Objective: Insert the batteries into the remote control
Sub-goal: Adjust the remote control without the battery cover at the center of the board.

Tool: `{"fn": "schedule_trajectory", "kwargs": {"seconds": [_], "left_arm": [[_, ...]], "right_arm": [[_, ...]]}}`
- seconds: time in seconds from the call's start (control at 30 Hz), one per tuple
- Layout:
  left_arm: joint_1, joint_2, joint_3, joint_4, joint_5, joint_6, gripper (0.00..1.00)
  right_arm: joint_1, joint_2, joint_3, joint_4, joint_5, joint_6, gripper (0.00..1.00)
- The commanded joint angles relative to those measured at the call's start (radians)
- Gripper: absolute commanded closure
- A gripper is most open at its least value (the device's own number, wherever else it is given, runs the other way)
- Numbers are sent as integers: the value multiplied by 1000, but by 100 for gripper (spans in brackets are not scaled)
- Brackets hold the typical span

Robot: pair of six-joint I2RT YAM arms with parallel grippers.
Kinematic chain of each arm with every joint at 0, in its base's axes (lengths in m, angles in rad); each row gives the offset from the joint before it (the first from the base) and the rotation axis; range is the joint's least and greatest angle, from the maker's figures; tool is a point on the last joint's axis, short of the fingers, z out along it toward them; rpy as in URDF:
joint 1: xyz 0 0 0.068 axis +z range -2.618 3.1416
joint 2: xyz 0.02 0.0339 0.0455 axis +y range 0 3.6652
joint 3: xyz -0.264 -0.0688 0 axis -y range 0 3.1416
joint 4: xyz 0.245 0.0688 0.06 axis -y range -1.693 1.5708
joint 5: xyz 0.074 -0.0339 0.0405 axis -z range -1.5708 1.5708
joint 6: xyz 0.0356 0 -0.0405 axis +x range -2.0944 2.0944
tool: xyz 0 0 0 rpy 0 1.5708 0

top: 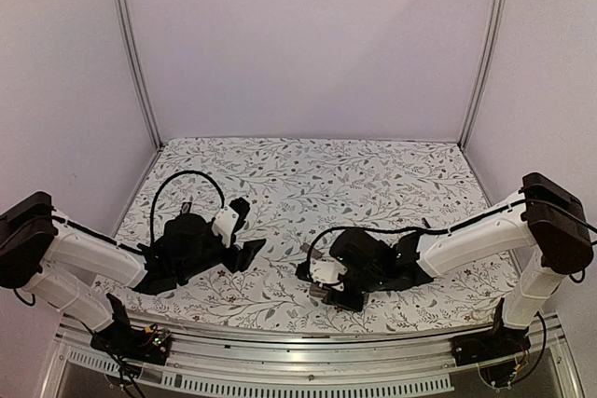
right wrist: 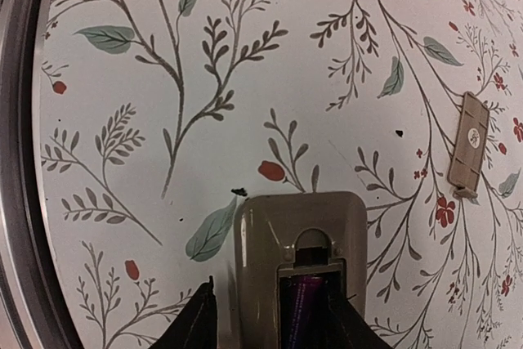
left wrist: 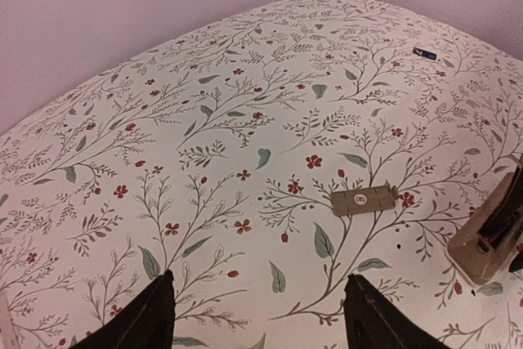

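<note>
Right wrist view: the remote control (right wrist: 261,267), beige, lies back-side up on the floral cloth (right wrist: 245,79) with its battery compartment uncovered. One battery (right wrist: 301,312), a dark cylinder with a purplish sheen, sits in the compartment; the lower part of the bay is cut off by the frame edge. The right gripper (right wrist: 274,324) straddles the remote control, one finger just beside its left edge and the other overlapping its right side. Whether the fingers actually clamp the body cannot be told. The battery cover (right wrist: 468,146), a small beige plate, lies flat on the cloth, well apart to the right of the remote control. Left wrist view: the left gripper (left wrist: 260,316) hovers over bare cloth with its fingers spread wide and nothing between them. The battery cover lies ahead of it, and one end of the remote control shows at the right edge. Top external view: both arms reach inward over the table (top: 373,174), and the grippers are near each other but apart.
</note>
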Motion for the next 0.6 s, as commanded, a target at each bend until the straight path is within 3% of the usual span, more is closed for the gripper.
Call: {"fn": "schedule_trajectory", "kwargs": {"seconds": [0.0, 0.17, 0.3, 0.43, 0.57], "left_arm": [[11, 9, 6, 5, 10, 8, 30], [13, 11, 8, 5, 12, 11, 30], [12, 12, 8, 5, 10, 15, 29], [12, 16, 11, 3, 10, 16, 30], [13, 12, 12, -3, 8, 19, 30]], "right_arm": [[8, 39, 31, -16, 4, -9, 60], [6, 49, 34, -21, -1, -5, 80], [8, 47, 30, -35, -2, -4, 86], [7, 42, 30, -43, 3, -7, 87], [7, 40, 55, -56, 10, -5, 75]]}}
